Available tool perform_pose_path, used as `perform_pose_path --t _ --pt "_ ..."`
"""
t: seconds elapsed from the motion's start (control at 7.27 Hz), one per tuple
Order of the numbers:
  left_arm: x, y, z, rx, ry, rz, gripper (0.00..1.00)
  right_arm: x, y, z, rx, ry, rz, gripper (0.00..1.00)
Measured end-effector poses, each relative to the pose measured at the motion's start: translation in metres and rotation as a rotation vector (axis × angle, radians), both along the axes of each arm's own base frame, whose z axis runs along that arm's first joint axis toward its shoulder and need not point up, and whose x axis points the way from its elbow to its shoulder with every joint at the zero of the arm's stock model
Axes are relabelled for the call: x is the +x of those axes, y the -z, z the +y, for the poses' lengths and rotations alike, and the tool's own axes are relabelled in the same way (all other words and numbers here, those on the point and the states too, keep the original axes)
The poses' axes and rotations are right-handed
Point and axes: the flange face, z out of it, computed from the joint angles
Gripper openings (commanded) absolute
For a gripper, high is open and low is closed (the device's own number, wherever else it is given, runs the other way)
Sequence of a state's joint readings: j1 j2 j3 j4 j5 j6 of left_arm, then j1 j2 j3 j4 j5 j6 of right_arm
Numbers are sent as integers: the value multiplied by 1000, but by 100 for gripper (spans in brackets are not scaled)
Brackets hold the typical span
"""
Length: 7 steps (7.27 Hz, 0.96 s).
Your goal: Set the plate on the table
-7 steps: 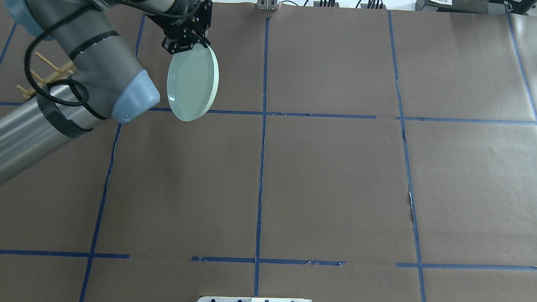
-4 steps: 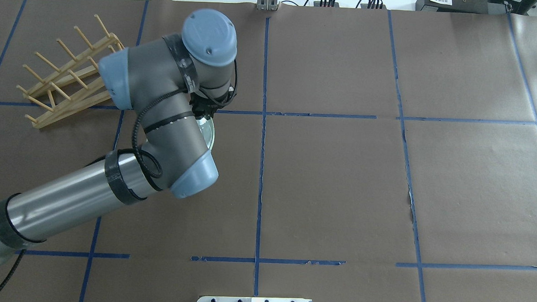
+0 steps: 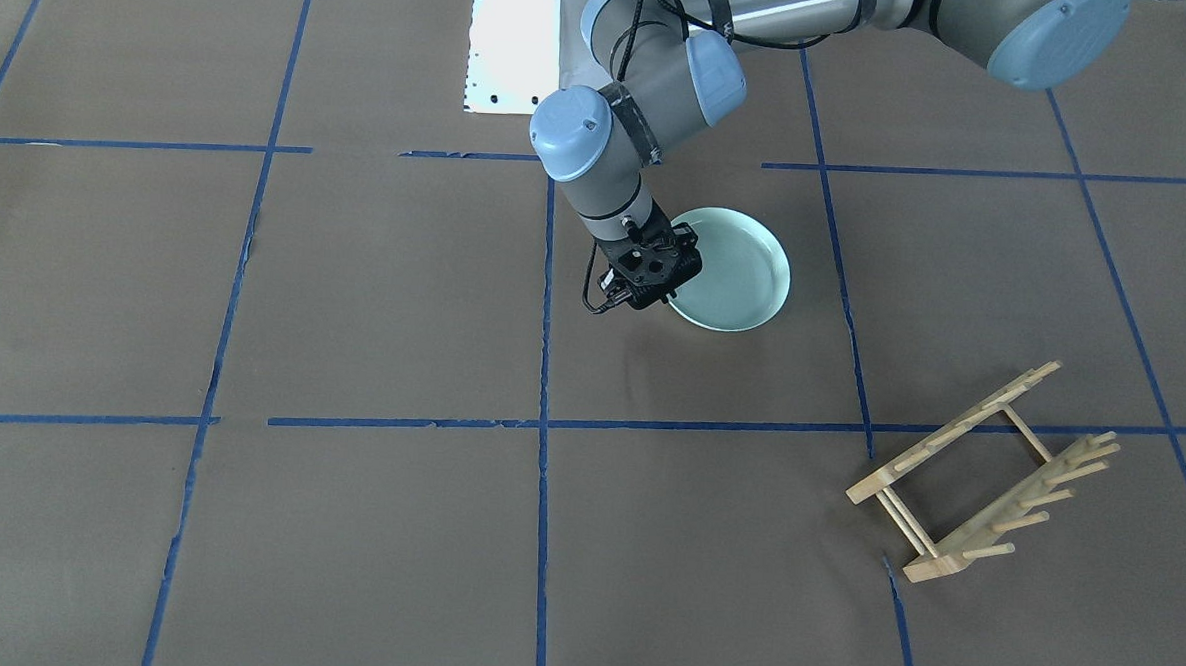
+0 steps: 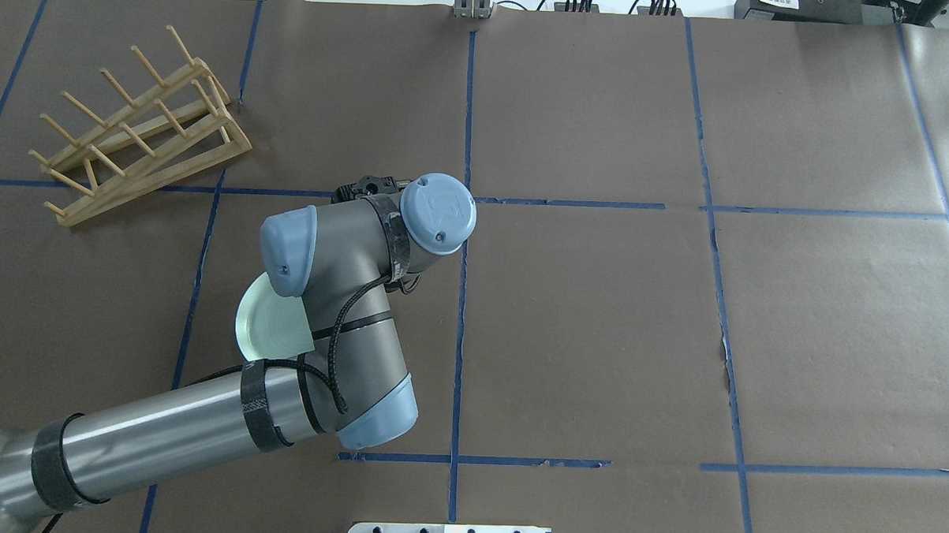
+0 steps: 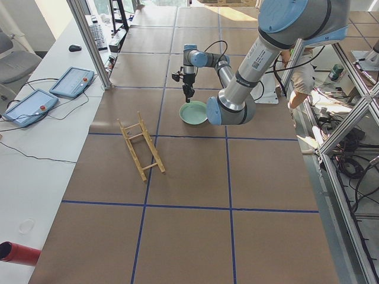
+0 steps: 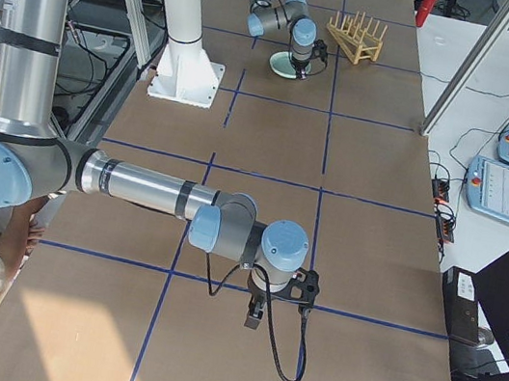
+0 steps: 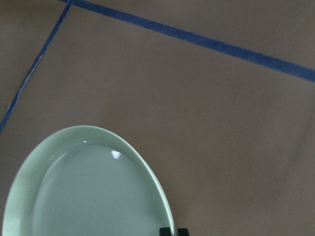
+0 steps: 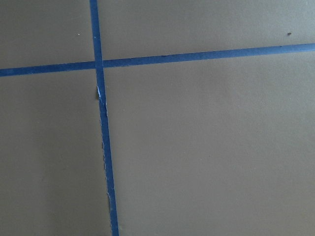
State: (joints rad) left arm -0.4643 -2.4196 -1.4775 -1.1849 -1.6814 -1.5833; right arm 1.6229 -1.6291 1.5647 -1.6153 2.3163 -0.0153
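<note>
Round pale mint-green plate (image 3: pixel 736 269) lies flat on brown paper-covered table (image 3: pixel 355 293), left gripper (image 3: pixel 663 288) clamped on its rim. Wooden peg rack (image 3: pixel 982 475) well apart. Overhead, left arm (image 4: pixel 347 294) hides most of plate. Right gripper (image 6: pixel 255 316): empty; open or closed, can't tell.

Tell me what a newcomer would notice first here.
The round pale mint-green plate sits flat on or just above the brown paper-covered table, left of its centre line, its rim between the grey left arm's jaws. Farther to the robot's left, an empty wooden peg rack stands apart.
</note>
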Motion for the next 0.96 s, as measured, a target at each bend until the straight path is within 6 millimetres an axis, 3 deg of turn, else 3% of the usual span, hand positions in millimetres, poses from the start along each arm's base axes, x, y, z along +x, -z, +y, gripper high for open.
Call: perform_pose_path --t 0.14,0.28,0.41,0.55,0.69,0.83,0.96 --pt "-14 7 5 43 -45 31 100 0 0 0 0 0 0 100" --pt "-50 22 -1 108 -86 83 100 0 0 0 0 0 0 100" --pt "-105 39 -24 176 -113 137 100 0 0 0 0 0 0 100" --pt "-167 47 -60 226 -153 194 100 0 0 0 0 0 0 100" --pt "-239 36 -102 279 -218 247 100 0 0 0 0 0 0 100" --pt "-314 5 -138 342 -300 276 100 0 0 0 0 0 0 100" --pt "-394 -41 -165 401 -397 279 100 0 0 0 0 0 0 100"
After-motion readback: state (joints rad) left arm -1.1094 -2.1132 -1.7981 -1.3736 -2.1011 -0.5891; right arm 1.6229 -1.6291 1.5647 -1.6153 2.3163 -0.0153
